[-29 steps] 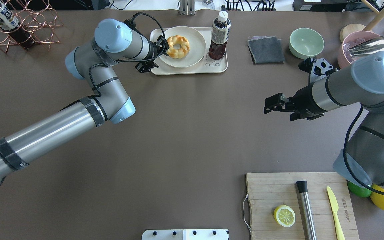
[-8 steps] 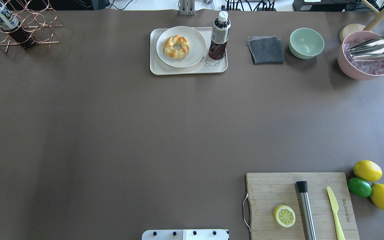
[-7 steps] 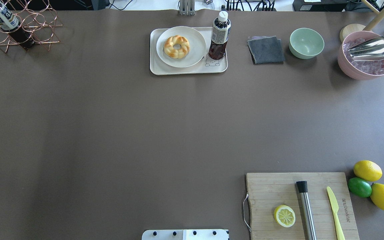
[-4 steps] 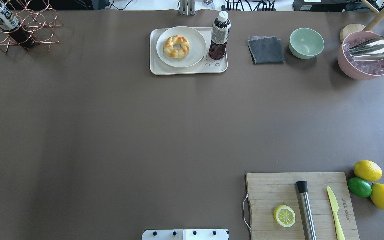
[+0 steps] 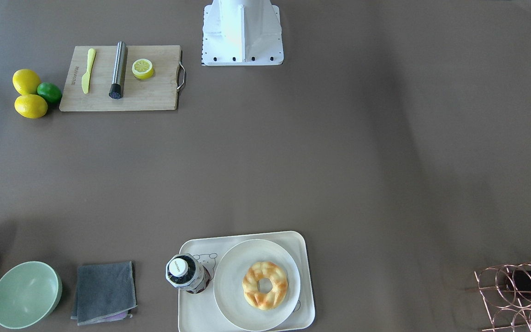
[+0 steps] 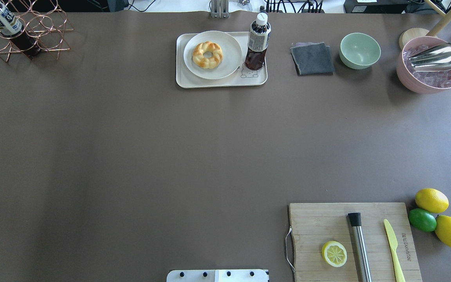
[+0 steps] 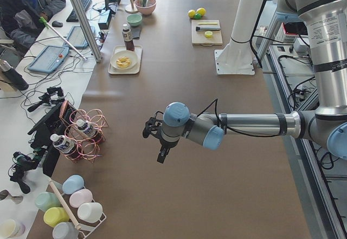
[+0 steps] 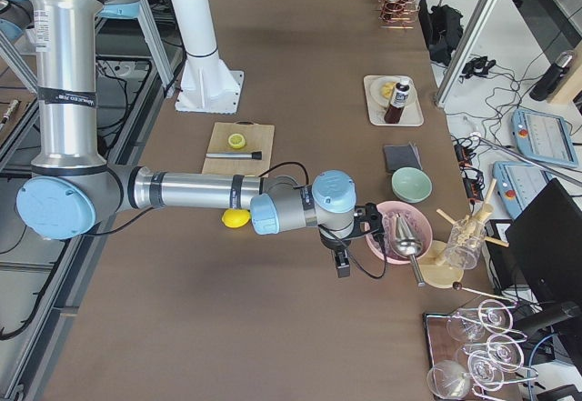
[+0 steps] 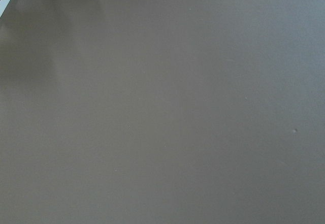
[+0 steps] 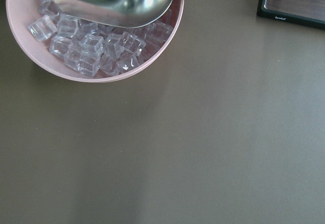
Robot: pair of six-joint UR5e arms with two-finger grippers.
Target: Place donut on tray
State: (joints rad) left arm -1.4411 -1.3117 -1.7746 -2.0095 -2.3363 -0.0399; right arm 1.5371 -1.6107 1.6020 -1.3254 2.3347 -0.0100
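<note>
Two grippers show only in the side views, and both stand wide open. The left gripper (image 7: pixel 150 129) hangs over bare brown table (image 6: pixel 170 156) at the left end, near the copper wire rack (image 6: pixel 33 35), and nothing is seen in it. Its wrist camera shows only the table surface. The right gripper (image 8: pixel 366 215) hangs at the right end of the table, just beside the pink bowl (image 10: pixel 101 76) of ice cubes, where a metal scoop (image 6: pixel 435 56) lies. It does not appear to touch the bowl, and nothing is seen in it either.

The donut (image 6: pixel 207 55) lies flat on the round white plate (image 6: pixel 229 47), a little left of the plate's middle in the overhead view. The plate stands on the tray (image 6: pixel 181 80), which sits at the far edge of the table, so the donut is on the tray through the plate. Both grippers are well apart from it.

On the right part of the tray a dark drink bottle (image 6: pixel 257 41) stands upright, just beside the plate. To the right of the tray lie a folded grey cloth (image 6: pixel 312 58) and then a green bowl (image 6: pixel 360 50). At the near right is a wooden cutting board (image 6: pixel 311 227) with a lemon half (image 6: pixel 334 253) on it.
</note>
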